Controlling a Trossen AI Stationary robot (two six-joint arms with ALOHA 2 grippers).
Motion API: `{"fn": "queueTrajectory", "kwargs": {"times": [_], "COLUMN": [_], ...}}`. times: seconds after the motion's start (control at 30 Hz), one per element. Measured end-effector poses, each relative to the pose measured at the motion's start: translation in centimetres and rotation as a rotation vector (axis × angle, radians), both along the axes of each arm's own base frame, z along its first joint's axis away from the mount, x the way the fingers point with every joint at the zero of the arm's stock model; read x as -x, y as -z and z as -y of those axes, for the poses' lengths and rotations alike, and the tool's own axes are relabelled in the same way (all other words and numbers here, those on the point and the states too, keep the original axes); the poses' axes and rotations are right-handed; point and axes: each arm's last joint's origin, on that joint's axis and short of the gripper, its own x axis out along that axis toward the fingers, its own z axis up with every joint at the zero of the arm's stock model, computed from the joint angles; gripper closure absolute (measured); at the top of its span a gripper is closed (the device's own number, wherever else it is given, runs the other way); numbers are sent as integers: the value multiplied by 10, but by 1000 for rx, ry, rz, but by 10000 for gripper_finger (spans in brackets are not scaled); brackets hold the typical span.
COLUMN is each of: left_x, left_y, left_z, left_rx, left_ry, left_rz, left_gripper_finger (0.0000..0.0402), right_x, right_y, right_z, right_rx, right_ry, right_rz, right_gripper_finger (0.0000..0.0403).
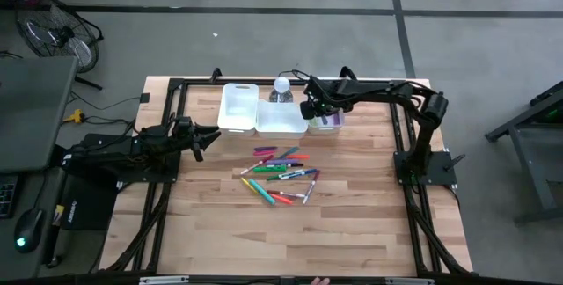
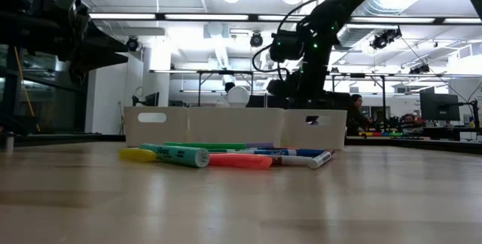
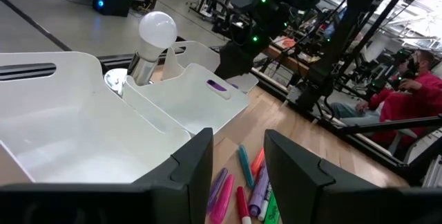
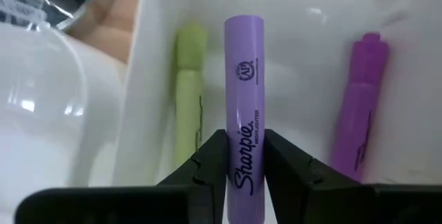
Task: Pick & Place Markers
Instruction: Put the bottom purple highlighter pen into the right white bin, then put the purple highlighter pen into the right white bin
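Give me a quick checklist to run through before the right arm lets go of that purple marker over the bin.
1. Marker held: the right end effector has its fingers on both sides of the purple marker. Ok.
2. Over the target: the marker hangs above the small white bin at the right end of the row. Ok.
3. Landing spot: a yellow-green marker and a magenta marker already lie inside, with a gap between them. Ok.
4. Drop height above the bin floor: cannot tell.
5. Left end effector: open, empty, off to the left of the bins. Ok.
6. Work remaining: the marker pile lies on the table. Not ok.
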Motion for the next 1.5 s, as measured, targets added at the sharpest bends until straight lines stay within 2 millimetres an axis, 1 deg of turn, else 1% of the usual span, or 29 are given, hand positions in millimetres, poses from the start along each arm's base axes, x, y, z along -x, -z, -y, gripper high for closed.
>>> {"fn": "queueTrajectory", "kwargs": {"times": [0.17, 0.4, 0.57, 0.67, 0.77, 0.93, 1.07, 1.2, 1.33, 1.5], "left_x": [0, 0, 0, 0, 0, 0, 0, 0, 0, 0], "left_y": [0, 0, 0, 0, 0, 0, 0, 0, 0, 0], "left_z": [0, 0, 0, 0, 0, 0, 0, 0, 0, 0], "left_rx": [0, 0, 0, 0, 0, 0, 0, 0, 0, 0], "left_ry": [0, 0, 0, 0, 0, 0, 0, 0, 0, 0], "left_rz": [0, 0, 0, 1, 0, 0, 0, 0, 1, 0], "left_gripper_finger": [273, 273, 273, 273, 273, 273, 273, 273, 273, 273], "right_x": [2, 1, 4, 7, 10, 9, 4, -4, -14, -27], "right_y": [5, 2, -11, -25, -38, -58, -67, -70, -71, -69], "right_z": [-2, -1, -2, -6, -14, -40, -65, -95, -123, -157], "right_rx": [-17, 2, 50, 90, 131, 182, 185, 158, 105, 109], "right_ry": [2, -16, -80, -119, -199, -407, -570, -708, -784, -877], "right_rz": [-1, 14, 19, 22, 13, 8, 24, 69, 155, 226], "right_gripper_finger": [313, 300, 289, 288, 289, 290, 290, 290, 290, 290]}}
